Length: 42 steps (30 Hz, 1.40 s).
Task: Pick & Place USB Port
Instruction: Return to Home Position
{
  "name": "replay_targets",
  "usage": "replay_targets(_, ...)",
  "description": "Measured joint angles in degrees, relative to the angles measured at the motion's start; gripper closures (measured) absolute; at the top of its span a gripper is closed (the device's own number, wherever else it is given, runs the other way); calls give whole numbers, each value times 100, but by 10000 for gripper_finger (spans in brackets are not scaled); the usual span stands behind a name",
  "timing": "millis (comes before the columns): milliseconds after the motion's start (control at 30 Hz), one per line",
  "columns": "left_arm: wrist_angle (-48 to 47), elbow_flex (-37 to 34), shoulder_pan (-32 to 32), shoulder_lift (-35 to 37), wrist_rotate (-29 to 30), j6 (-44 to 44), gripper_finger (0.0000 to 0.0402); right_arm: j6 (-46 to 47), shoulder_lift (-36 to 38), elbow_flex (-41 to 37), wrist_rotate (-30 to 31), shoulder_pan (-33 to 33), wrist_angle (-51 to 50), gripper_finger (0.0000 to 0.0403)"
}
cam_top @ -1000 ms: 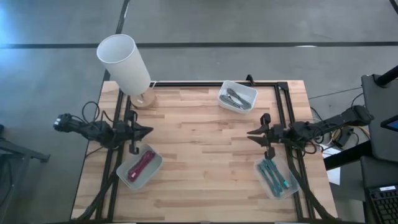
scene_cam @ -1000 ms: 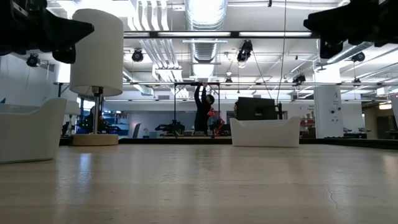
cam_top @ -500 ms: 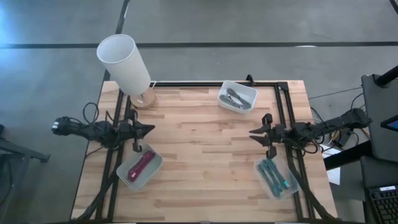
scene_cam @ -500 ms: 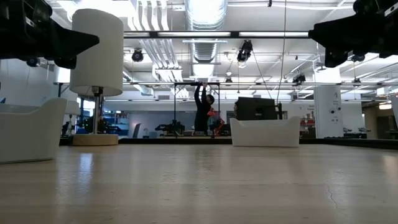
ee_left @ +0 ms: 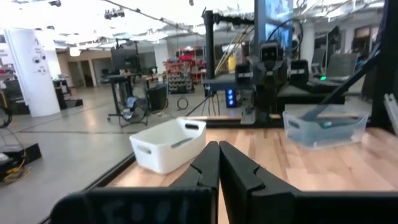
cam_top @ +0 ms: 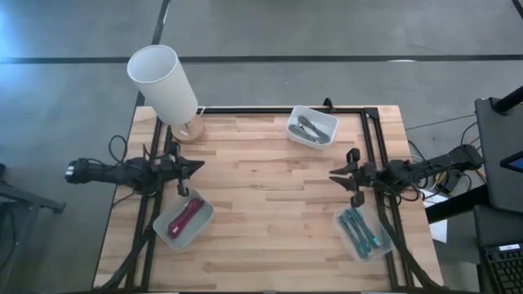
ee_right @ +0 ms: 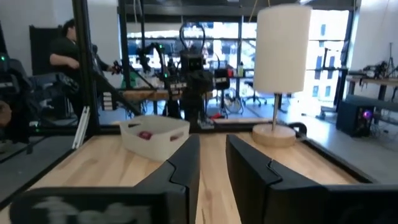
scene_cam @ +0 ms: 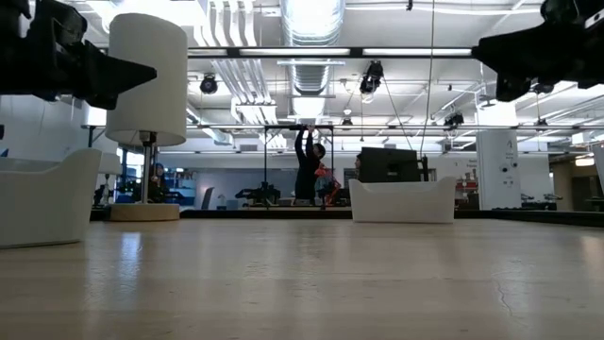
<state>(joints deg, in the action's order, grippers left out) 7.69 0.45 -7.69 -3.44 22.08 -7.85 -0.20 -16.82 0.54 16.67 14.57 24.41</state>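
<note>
My left gripper point(cam_top: 196, 166) hangs above the table's point(cam_top: 261, 204) left edge, fingers pressed together with nothing between them. My right gripper point(cam_top: 333, 175) hangs near the right edge, fingers a narrow gap apart, empty. The red patterned charger cable point(cam_top: 186, 217) lies in the gray bin point(cam_top: 207, 211) by the left edge. The blue patterned charger cables point(cam_top: 359, 229) lie in the transparent bin point(cam_top: 386, 245) by the right edge. A white bin point(cam_top: 330, 122) sits at the far edge.

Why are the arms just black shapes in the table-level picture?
Low view: the left gripper and right gripper hang against bright ceiling lights, so they show backlit. High view: the table is evenly lit. Right wrist view: bright windows glare behind the lamp.
</note>
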Motion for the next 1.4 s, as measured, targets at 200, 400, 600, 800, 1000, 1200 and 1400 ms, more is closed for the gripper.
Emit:
replay_targets(200,-228,-4,46,0,-8,173,390,303,3,-2,161,0,-500,333)
replay_targets(400,-226,-7,46,0,-16,218,390,318,194,0,399,0,-903,322)
replay_targets(600,-227,-9,46,0,-16,248,390,324,762,0,538,0,-1516,314)
replay_targets(800,-233,-11,44,0,-26,250,390,323,1416,0,540,2,-2066,313)
replay_targets(1000,-233,-11,44,0,-51,250,390,126,1683,4,535,4,-2086,325)
replay_targets(1200,-275,-11,40,-11,12,223,390,150,1600,4,527,2,-2103,335)
replay_targets(1400,-280,-11,40,-13,51,209,390,7,1611,4,-134,0,-2123,328)
